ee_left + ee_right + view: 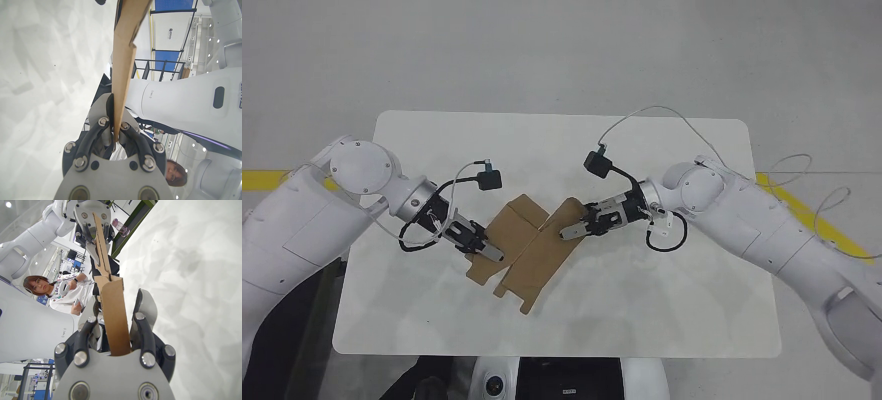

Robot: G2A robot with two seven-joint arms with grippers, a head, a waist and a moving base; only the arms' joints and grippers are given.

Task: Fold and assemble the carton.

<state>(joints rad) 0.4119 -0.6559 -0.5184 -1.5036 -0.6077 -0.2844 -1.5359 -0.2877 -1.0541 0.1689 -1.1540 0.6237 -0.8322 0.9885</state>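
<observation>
a white desk (pixel 642 300) stands on a pale grey floor, with a yellow line running past both of its side edges. the carton (pixel 532 255) is a flat brown blank, not yet opened into a box. it sits about the middle of the desk, a little toward the robot's edge, slanting between the two arms. whether its underside touches the desk cannot be told.

the left pincer (pixel 487 254) is clamped on the carton's edge on its own side. in the left wrist view the board (pixel 122 66) runs edge-on straight out between the two pressed fingers (pixel 110 106). this grip probably anchors the blank so it cannot slide while the other side is worked.

the right pincer (pixel 567 233) meets the opposite end. in its wrist view a flap (pixel 115 313) passes between fingers that stand apart, with a gap showing beside one finger (pixel 143 302), so it straddles the flap rather than squeezing it. that placement looks like getting ready to grip and bend the flap against the anchored side. the fold seems to be at an early stage.
</observation>
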